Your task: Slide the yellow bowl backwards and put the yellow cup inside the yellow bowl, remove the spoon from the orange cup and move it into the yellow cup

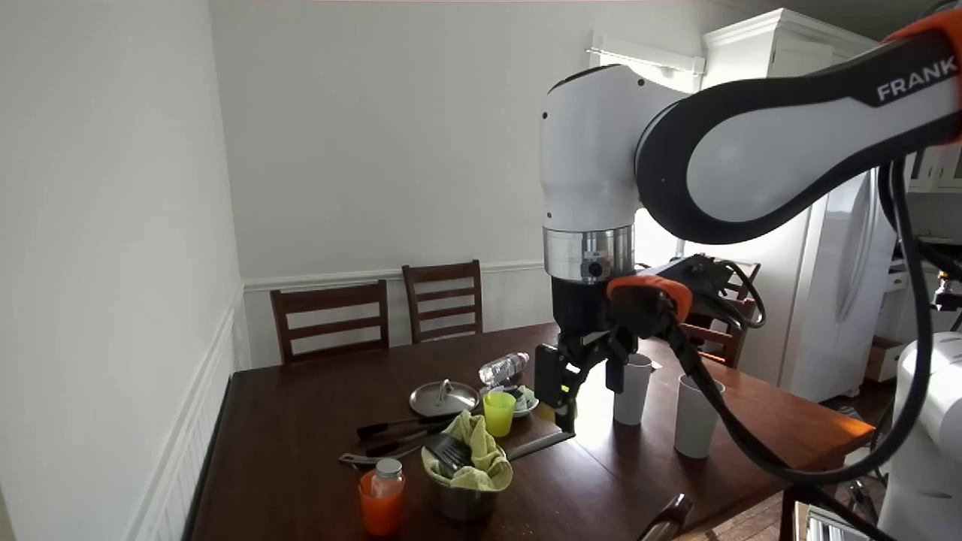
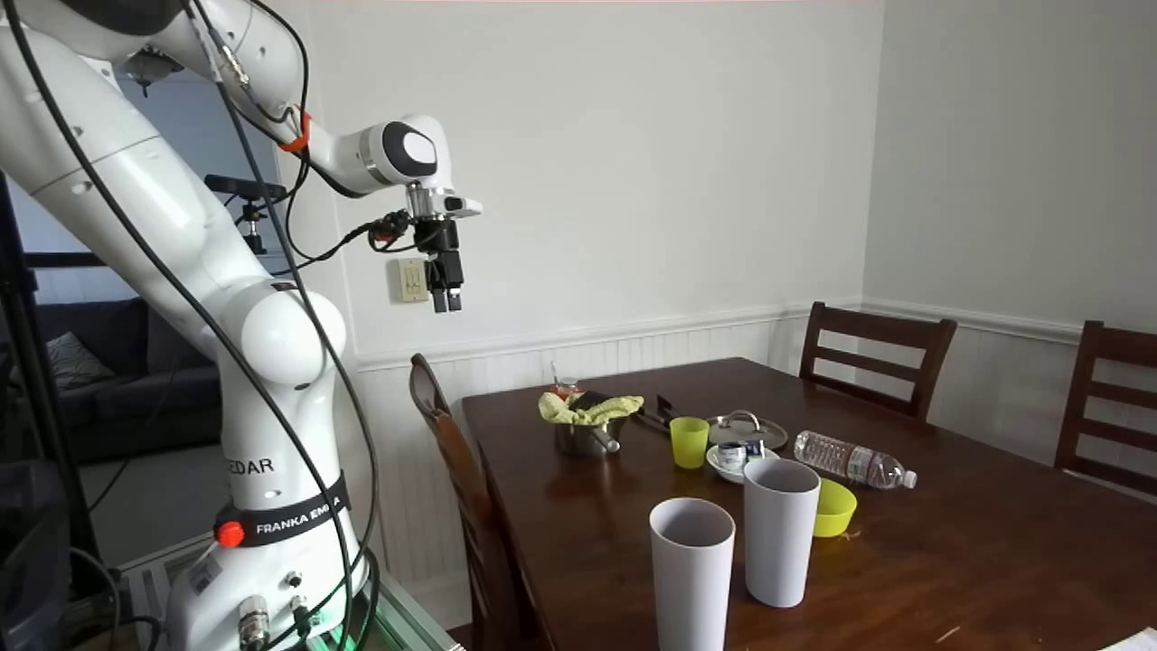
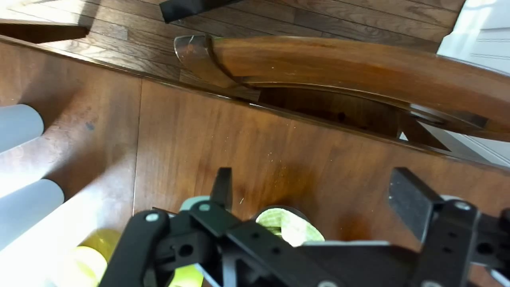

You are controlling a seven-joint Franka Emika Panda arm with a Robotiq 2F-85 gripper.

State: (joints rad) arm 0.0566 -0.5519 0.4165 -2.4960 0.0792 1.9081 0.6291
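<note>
Over the dark counter [image 1: 301, 409], in an exterior view, the gripper [image 1: 585, 398] hangs in mid-air, jaws spread wide. The yellow cup [image 1: 499, 417] stands upright next to a small plate [image 1: 528, 411], near a pan lid [image 1: 432, 400] and a bottle [image 1: 503, 369] on its side. The orange cup [image 1: 381, 517] is at the near end, a lidded jar [image 1: 388, 487] in it, just beside the pot [image 1: 462, 507]. Green cloth [image 1: 492, 472] spills over the pot's rim, dark spatula [image 1: 449, 453] on top. The pot handle [image 1: 537, 445] juts into open wood toward two tall cups [image 1: 632, 394]. One edge runs close to the wall [image 1: 376, 135]; wooden chairs [image 1: 331, 300] line the far edge.

In an exterior view, the yellow bowl [image 2: 837, 514] is partly blocked for me by a tall cup; wide bare wood to its right. What may be the spoon [image 2: 554, 372] is a thin stem upright at the orange cup, too small to be sure. Gripper well above everything on the counter.

In the wrist view, jaws well apart, room between them. The edge cuts diagonally across, a chair back [image 3: 346, 71] just beyond. Cloth peeks from behind the gripper; yellow shapes [image 3: 185, 277] lower left, hard to sort out in glare.
</note>
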